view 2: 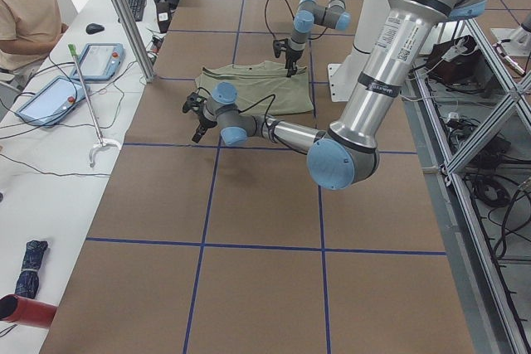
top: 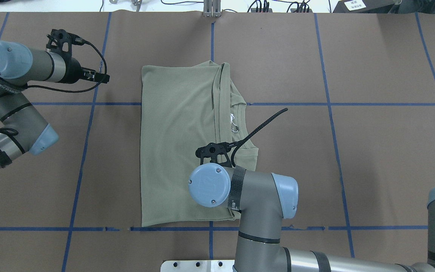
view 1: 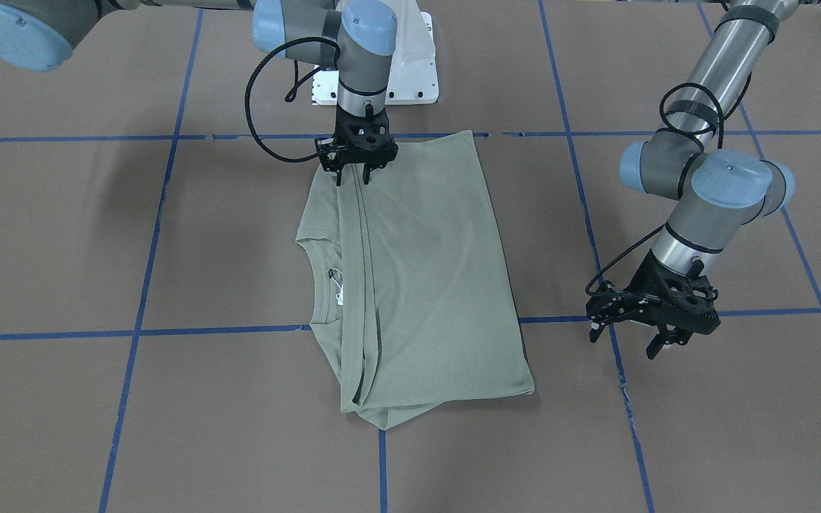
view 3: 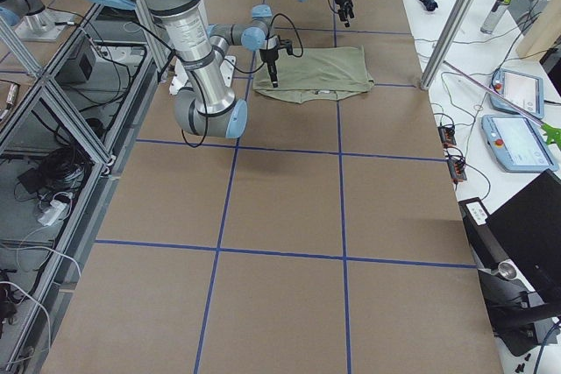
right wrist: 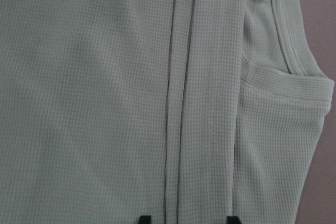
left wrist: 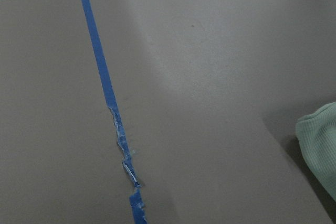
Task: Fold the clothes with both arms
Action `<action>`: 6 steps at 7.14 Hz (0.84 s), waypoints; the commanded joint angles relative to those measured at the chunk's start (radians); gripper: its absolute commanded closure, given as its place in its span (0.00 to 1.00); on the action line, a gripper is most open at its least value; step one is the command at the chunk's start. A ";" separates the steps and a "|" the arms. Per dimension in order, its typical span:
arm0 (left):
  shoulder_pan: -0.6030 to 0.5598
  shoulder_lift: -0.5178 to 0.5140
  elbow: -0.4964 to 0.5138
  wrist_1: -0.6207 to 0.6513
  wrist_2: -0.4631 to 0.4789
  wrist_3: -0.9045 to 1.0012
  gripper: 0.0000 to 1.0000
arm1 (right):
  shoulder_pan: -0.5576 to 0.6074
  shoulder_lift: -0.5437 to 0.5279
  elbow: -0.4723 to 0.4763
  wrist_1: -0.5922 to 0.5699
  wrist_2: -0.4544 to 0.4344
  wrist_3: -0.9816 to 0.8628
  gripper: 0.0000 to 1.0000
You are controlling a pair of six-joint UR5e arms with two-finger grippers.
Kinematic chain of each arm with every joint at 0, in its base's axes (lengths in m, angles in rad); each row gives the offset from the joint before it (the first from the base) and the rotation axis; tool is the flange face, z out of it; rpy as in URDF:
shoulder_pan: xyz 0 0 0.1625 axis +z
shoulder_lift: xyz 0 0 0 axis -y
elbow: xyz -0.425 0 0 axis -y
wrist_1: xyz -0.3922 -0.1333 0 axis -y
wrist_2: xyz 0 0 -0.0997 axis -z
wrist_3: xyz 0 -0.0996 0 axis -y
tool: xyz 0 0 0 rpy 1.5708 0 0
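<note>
Hanging spread over shirt (view 1: 425, 285): right claw (view 1: 353, 177); left claw (view 1: 624, 342) spread aside, near tape (view 1: 225, 330).

No text is readable; the white tag (view 1: 337, 285) in the shirt (view 1: 425, 271) is too small (arm sticker (view 2: 387, 32) blurred).

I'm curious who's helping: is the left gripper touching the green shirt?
No, the left gripper hangs over bare table, apart from the shirt.

Overhead, the right arm (top: 240, 189) covered one hem corner of the shirt (top: 176, 151) and the fingertips of the right gripper (view 1: 353, 177). The right wrist camera cut those fingertips (right wrist: 144, 219) at its bottom edge (only two black ends showed). Print on the tag (view 1: 339, 291) was too small to read.
</note>
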 commanded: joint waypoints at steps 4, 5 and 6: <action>0.000 0.013 -0.003 -0.001 0.000 0.002 0.00 | -0.009 -0.014 -0.001 -0.004 -0.005 -0.002 0.57; 0.000 0.013 -0.003 -0.001 0.000 0.002 0.00 | -0.009 -0.014 0.001 -0.012 -0.006 -0.002 0.66; 0.000 0.014 -0.003 -0.001 0.000 0.002 0.00 | -0.009 -0.013 0.007 -0.017 -0.006 -0.002 0.72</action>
